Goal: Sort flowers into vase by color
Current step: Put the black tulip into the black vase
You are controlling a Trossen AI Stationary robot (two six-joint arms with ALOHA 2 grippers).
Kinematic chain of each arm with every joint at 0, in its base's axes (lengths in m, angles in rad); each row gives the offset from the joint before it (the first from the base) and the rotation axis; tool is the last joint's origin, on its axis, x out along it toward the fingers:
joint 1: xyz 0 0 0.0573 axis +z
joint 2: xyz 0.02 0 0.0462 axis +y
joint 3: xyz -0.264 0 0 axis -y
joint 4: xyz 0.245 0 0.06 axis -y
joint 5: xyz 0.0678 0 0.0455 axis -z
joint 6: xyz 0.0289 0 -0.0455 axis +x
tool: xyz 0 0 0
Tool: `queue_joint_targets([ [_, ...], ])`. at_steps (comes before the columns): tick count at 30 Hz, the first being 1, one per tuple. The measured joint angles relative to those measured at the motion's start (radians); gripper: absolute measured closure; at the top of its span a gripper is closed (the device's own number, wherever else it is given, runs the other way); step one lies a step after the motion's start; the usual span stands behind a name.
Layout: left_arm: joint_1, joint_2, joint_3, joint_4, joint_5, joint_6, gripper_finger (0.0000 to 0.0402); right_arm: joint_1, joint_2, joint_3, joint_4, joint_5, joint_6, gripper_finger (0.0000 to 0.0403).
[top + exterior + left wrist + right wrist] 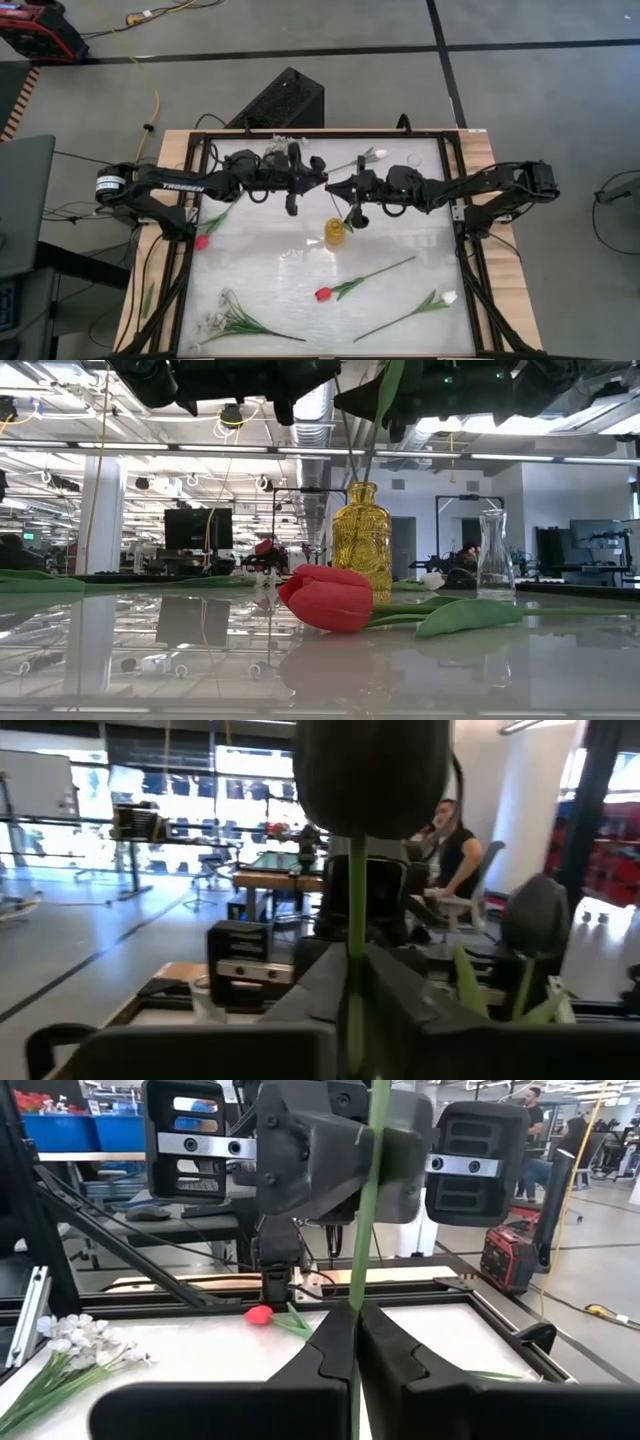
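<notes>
A dark tulip stands upright over the yellow vase [335, 235] [362, 540]. Its near-black head [370, 765] shows above my left gripper [352, 1010] [318, 186], which is shut on its green stem. My right gripper [355, 1340] [338, 187] faces the left one and is shut on a green stem [368, 1230], which looks like the same one, lower down. In the low view the stem [350, 445] and a leaf [390, 395] hang down to the vase mouth. Both grippers are at the top of that view. My left gripper pinches the dark tulip's stem [355, 935] between its two fingers, just below the head. The fingers come level from the table's left and lie across the upright stem. My right gripper pinches the stem [360, 1295] between its two fingers, level from the table's right and across it. The stem hangs below, its lower end [354, 478] at the yellow vase's mouth.
A clear vase [495, 555] stands right of the yellow one. On the table lie a red tulip [322, 294] [325, 598], another red tulip [201, 242], a white tulip [448, 297], a white tulip at the far edge [375, 155], and a white spray [215, 320]. A person sits beyond the table.
</notes>
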Motion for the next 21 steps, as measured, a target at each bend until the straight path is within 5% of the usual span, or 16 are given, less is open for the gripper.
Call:
queue_joint_targets([
  [10,0.000,-0.017,0.000,-0.005,-0.010,0.005,0.0401,-0.001,-0.050,0.000,-0.092,-0.003,-0.003,0.0281],
  [21,0.035,-0.193,-0.001,-0.088,0.090,0.017,0.0401,-0.044,-0.343,0.000,-0.490,0.004,-0.027,0.0173],
])
